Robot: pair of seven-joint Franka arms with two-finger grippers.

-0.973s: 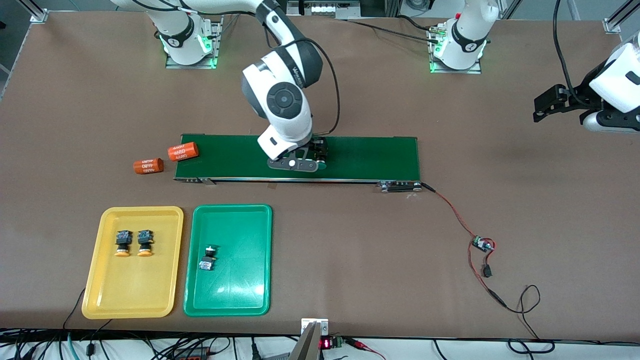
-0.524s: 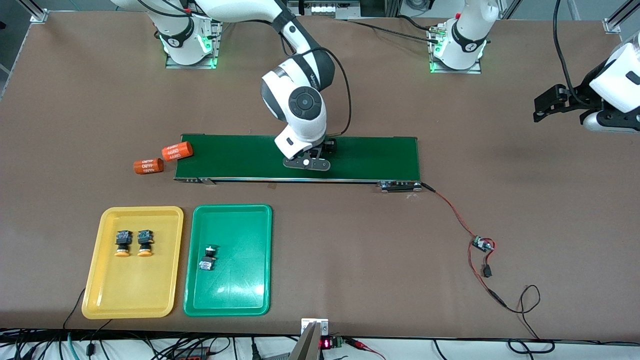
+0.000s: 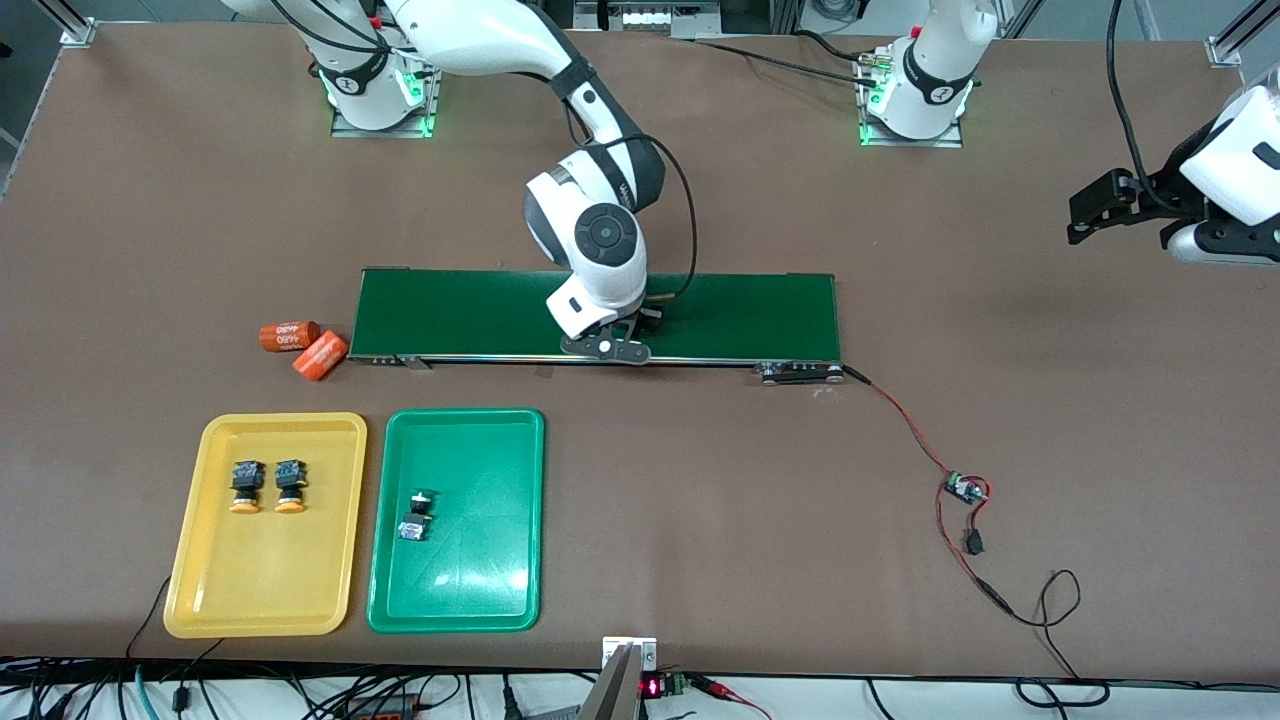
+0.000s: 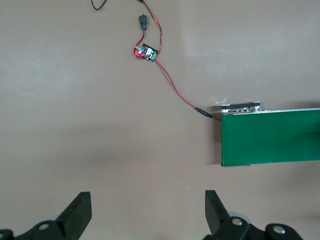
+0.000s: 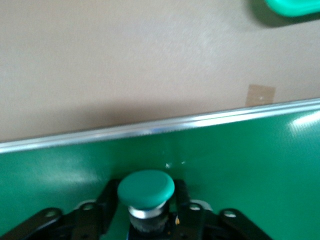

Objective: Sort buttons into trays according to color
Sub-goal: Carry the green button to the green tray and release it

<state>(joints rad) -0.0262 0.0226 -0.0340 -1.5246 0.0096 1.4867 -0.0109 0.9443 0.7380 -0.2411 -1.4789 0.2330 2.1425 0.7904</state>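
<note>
1. The right gripper (image 5: 145,212) is down on the conveyor belt (image 3: 460,315), about midway along it. In the front view the arm's own hand hides its fingers and whatever is between them.
2. Only the right wrist view shows the fingers. The jaws are closing around the dark body of a green-capped button (image 5: 146,189), one finger on each side. The lower part of the body is cut off at the frame's edge.
3. The left gripper (image 4: 147,200) hangs over bare table at the left arm's end, jaws spread wide and holding nothing. This arm waits, and the front view cuts off part of it at the frame's edge.
4. There are two trays, side by side and nearer the front camera than the belt. The yellow tray (image 3: 215,600) lies toward the right arm's end and the green tray (image 3: 480,590) is just beside it.
5. There are four buttons:
   - Two yellow-capped buttons (image 3: 245,487) (image 3: 289,486) lie side by side in the yellow tray.
   - One small button (image 3: 415,515) lies in the green tray, and its cap colour is hard to make out.
   - The fourth is the one in the right jaws.
6. Two orange cylinders (image 3: 288,336) (image 3: 320,356) lie on the table, touching or nearly so, just off the belt's end toward the right arm.
7. One small circuit board (image 3: 965,489) on red wires lies toward the left arm's end.
</note>
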